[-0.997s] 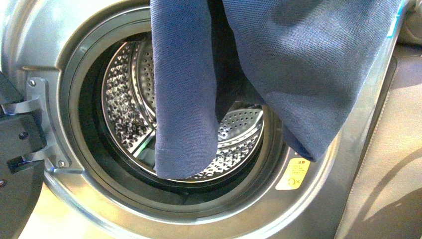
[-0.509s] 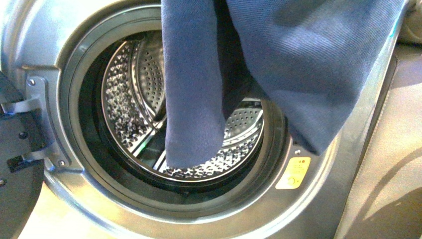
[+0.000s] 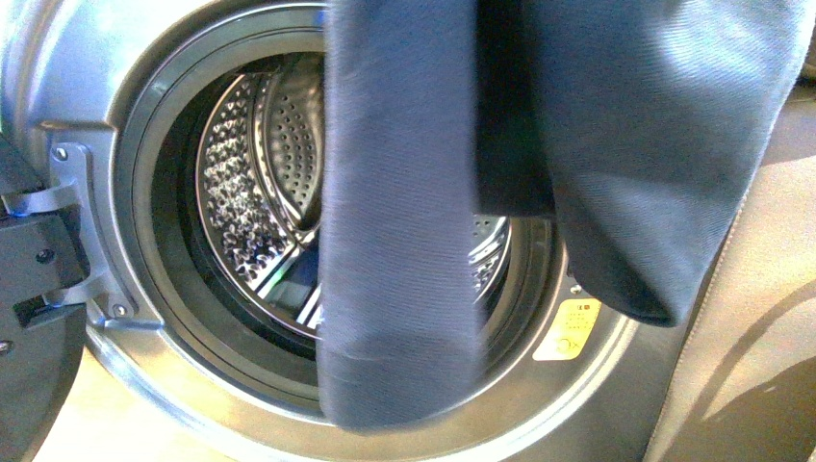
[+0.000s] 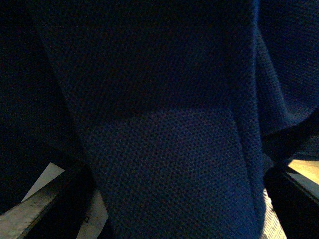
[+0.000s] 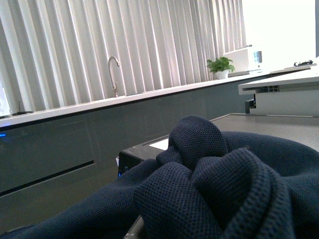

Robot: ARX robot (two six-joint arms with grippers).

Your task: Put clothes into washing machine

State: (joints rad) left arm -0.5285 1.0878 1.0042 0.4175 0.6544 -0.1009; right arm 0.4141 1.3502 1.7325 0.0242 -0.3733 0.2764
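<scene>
A dark navy-grey woven garment [image 3: 404,241] hangs in front of the open round mouth of the large silver-grey front-loading washing machine [image 3: 87,58]. It falls in two parts. A long narrow fold drops across the middle of the opening, and its lower end reaches the bottom rim of the porthole. A broader fold covers the upper right side of the machine and ends just above the small yellow warning sticker [image 3: 568,330].

To the left of the cloth, the perforated steel drum [image 3: 241,192] and the dark rubber gasket [image 3: 168,289] around it show clearly. No cloth shows on the part of the drum that can be seen. The dark door [image 3: 29,366] stands swung open at the left on its grey metal hinge [image 3: 72,207].

The left wrist view is dim and filled with the same weave [image 4: 164,164]. Dark bars at two corners may be the fingers [image 4: 295,195] of the left gripper [image 4: 174,219], but I cannot tell whether its jaws are clamped or apart.

In the right wrist view the fabric [image 5: 224,184] is bunched right before the lens and hides the right gripper, so the state of its jaws cannot be told either. Beyond it runs a long pale desk [image 5: 75,107] with a curved tap [image 5: 113,74], a small green potted plant [image 5: 220,66] and pale vertical blinds [image 5: 149,40].
</scene>
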